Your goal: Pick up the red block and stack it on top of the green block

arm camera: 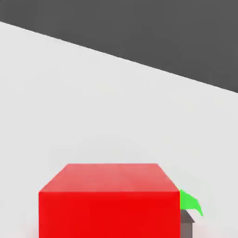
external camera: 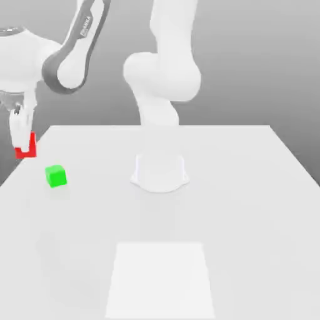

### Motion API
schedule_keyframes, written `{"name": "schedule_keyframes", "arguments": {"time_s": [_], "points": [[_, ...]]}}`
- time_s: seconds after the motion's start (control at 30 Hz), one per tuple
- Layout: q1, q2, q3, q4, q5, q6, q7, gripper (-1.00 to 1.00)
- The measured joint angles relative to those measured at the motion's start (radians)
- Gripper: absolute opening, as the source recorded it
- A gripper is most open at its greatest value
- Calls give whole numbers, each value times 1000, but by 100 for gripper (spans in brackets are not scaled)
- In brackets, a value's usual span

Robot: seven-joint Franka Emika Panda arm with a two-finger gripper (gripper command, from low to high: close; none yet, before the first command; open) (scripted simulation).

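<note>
- The gripper (external camera: 23, 134) hung at the far edge of the exterior view's left, fingers pointing down, pinching the red block (external camera: 26, 149) between them.
- One pale finger (external camera: 19, 129) covered part of the red block's face, so the block showed as an L-shaped patch of red below and beside it.
- The red block looked lifted off the table (external camera: 250, 206), though its underside and any shadow were hard to make out at that edge.
- The green block (external camera: 56, 176) sat flat on the table, near the red block, lower in the exterior view and toward that view's right of it. The two blocks were apart, not touching.
- A faint shadow lay on the table just under the green block.
- In the hand view, the red block (arm camera: 109, 202) sat close to the camera, its top face and one side face both visible. A small wedge of the green block (arm camera: 189, 203) peeked past one corner of the red block, with a bit of a grey gripper finger next to it.
- The arm's grey-and-white wrist (external camera: 65, 62) rose above the gripper and bent back toward the robot base (external camera: 159, 172), which stood at the middle of the table, well apart from the green block toward the exterior view's right.
- A paler rectangular patch (external camera: 159, 278) marked the table on the near side of the base.
</note>
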Motion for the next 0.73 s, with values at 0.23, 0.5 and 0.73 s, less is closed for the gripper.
{"name": "schedule_keyframes", "arguments": {"time_s": [0.23,0.5,0.73], "points": [[-55,26,-125,-62,45,70,-72,-100],[45,188,-192,-66,200,230,-176,-100],[113,330,-144,-67,529,338,-405,100]]}}
